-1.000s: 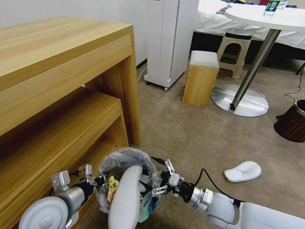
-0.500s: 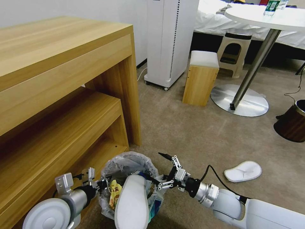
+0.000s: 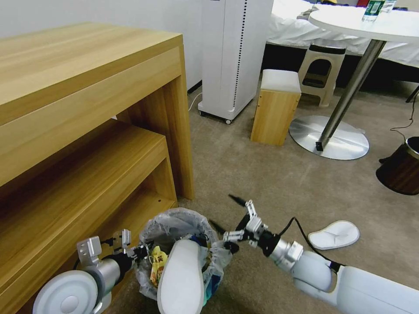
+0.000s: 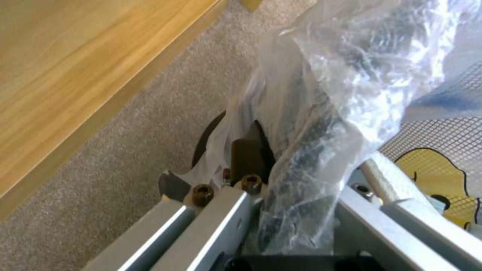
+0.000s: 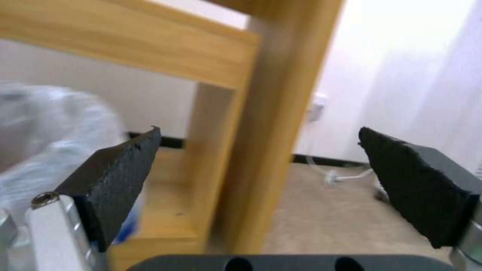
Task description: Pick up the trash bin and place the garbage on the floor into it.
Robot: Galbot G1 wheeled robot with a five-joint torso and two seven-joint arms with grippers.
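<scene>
My left gripper (image 3: 136,253) pinches the trash bin (image 3: 183,226)'s crinkled plastic rim; right gripper (image 3: 224,213), pads spread, empty, just beside it.

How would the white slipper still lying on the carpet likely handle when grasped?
The white slipper looks thin and flat, so probably light and floppy, sagging from a pinch. Lying flush on the floor, it may need an edge grip. It seems unlikely to roll.

Trash bin (image 3: 208,279) base cut off; bag (image 5: 45,124) blurred, perhaps.
</scene>
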